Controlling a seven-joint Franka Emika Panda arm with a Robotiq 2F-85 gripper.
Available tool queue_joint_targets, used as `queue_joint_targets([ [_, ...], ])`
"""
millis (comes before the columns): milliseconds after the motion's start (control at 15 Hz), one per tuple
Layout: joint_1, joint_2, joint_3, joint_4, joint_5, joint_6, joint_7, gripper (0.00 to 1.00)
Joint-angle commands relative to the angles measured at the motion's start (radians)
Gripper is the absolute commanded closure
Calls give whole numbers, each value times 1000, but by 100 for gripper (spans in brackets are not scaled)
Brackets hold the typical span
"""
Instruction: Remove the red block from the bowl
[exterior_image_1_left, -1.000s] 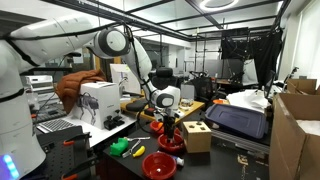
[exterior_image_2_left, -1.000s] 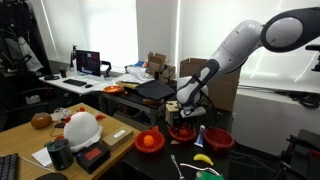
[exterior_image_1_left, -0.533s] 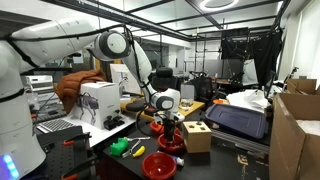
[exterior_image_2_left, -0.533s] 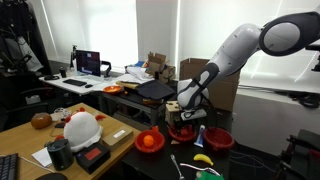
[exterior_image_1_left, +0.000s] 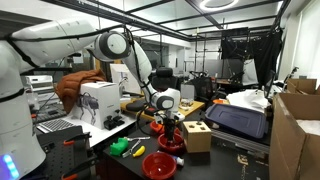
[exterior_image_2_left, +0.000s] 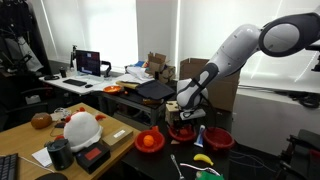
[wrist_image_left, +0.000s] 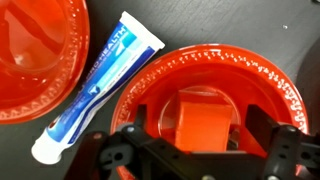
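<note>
The dark red shallow bowl (wrist_image_left: 215, 85) fills the right half of the wrist view, with the red block (wrist_image_left: 205, 120) lying in its middle. My gripper (wrist_image_left: 202, 125) is open and reaches down into the bowl, one finger on each side of the block, with a small gap on both sides. In both exterior views the gripper (exterior_image_1_left: 168, 128) (exterior_image_2_left: 184, 118) points straight down into the bowl (exterior_image_1_left: 172, 146) (exterior_image_2_left: 182, 133).
A blue and white toothpaste tube (wrist_image_left: 95, 80) lies just beside the bowl. A brighter red bowl (wrist_image_left: 35, 60) (exterior_image_1_left: 158, 165) (exterior_image_2_left: 219, 139) is close by. The light wooden box with holes (exterior_image_1_left: 197, 135) stands next to the bowl. An orange bowl (exterior_image_2_left: 149, 141) and a banana (exterior_image_2_left: 203, 159) lie nearby.
</note>
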Motion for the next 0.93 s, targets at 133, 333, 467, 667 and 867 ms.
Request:
queue_joint_targets([
  [133,-1,25,4,51,2,-5,16,0],
  [333,1,46,-3,67,-5,2,16,0],
  [467,-3,60,2,70,-3,11,6,0],
  [667,-5,80,8,78,-3,35,-7,25],
  [867,-1,82,10,74,-6,68,-16,41],
])
